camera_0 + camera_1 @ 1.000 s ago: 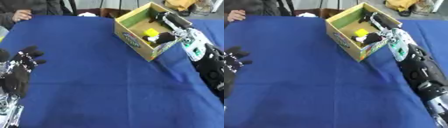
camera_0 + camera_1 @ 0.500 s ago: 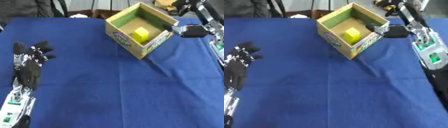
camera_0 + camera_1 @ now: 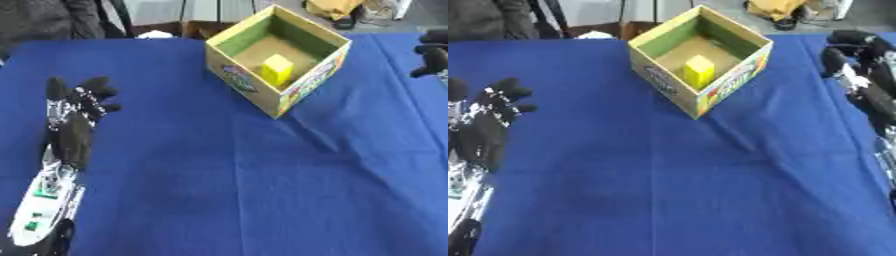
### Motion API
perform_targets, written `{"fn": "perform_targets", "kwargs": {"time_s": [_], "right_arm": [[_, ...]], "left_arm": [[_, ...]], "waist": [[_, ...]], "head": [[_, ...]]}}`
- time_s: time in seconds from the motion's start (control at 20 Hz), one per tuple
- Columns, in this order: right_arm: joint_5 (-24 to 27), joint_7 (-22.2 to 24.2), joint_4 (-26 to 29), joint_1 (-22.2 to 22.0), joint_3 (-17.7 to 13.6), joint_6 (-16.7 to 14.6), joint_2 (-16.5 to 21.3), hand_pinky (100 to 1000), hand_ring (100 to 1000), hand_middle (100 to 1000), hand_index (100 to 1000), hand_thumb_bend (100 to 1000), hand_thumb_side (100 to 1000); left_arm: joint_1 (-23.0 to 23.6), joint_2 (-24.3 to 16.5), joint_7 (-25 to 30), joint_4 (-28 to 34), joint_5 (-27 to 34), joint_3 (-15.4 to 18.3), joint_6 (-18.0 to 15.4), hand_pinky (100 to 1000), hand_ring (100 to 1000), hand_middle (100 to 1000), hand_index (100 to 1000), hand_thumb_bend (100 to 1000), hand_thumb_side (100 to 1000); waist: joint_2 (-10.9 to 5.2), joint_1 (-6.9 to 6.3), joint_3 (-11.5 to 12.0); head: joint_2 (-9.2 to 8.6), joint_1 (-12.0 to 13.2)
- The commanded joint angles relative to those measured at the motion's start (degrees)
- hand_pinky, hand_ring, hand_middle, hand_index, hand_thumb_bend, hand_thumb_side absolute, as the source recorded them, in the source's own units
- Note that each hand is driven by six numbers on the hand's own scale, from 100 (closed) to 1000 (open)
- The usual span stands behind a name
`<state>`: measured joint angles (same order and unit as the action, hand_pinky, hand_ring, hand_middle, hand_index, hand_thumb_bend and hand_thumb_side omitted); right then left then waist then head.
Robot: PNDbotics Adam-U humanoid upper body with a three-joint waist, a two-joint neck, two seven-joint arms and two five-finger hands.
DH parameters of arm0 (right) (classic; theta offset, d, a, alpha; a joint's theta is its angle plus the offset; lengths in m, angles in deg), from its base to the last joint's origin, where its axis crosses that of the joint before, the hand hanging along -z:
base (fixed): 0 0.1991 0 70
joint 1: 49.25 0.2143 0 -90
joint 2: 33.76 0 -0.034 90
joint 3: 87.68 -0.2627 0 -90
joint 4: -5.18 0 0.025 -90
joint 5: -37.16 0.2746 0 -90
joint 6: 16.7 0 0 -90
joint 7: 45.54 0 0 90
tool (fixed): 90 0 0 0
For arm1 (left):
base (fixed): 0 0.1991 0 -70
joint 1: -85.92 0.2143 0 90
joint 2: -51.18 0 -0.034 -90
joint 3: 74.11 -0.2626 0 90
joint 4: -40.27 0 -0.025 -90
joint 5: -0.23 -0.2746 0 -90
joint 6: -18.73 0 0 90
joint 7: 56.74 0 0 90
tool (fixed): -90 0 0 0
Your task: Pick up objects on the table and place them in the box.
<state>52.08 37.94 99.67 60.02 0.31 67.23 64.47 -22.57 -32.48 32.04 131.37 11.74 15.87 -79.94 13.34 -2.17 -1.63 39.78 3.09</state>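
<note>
An open cardboard box (image 3: 278, 65) with printed sides stands at the back middle of the blue table (image 3: 227, 175). A yellow block (image 3: 276, 69) stands upright on the box floor. My left hand (image 3: 77, 120) rests open at the left, fingers up, far from the box. At the right edge my right hand (image 3: 859, 65) hangs beside the box, empty, with fingers relaxed and bent slightly.
A person in dark clothes (image 3: 44, 20) stands beyond the table's far left corner. Something white (image 3: 157, 34) lies at the far edge. A yellow bag (image 3: 337, 7) sits on the floor behind the box.
My right hand has left the box, with the yellow block staying inside, and drawn back to the right edge. The camera has shifted; my left hand shows higher and more upright.
</note>
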Motion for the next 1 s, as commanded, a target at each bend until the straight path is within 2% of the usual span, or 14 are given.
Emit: {"fn": "perform_targets", "kwargs": {"time_s": [0.05, 0.35, 1.0], "right_arm": [[4.07, -1.91, 2.33, -1.26, -1.71, 0.98, 0.21, 572, 794, 760, 799, 519, 594], [5.64, -3.09, 2.97, -2.83, -2.45, 1.2, -1.23, 571, 790, 756, 798, 506, 597], [4.1, -3.52, 3.15, -3.97, -2.95, 1.41, -3.03, 562, 780, 742, 791, 513, 600]], "left_arm": [[0.02, -1.49, -0.9, 0.47, -0.06, 0.85, -0.22, 709, 814, 631, 789, 828, 1000], [0.51, -1.34, -1.32, 0.35, 0.08, 0.75, -0.57, 709, 818, 633, 789, 827, 1000], [1.06, -0.76, -1.45, 0.48, 0.05, 0.59, -0.5, 710, 810, 628, 785, 826, 1000]], "waist": [[-1.15, 0.02, -0.22], [-1.3, -0.29, -0.86], [-1.58, -0.28, -1.07]], "head": [[0.03, 0.58], [-0.07, 0.77], [0.67, 0.79]]}}
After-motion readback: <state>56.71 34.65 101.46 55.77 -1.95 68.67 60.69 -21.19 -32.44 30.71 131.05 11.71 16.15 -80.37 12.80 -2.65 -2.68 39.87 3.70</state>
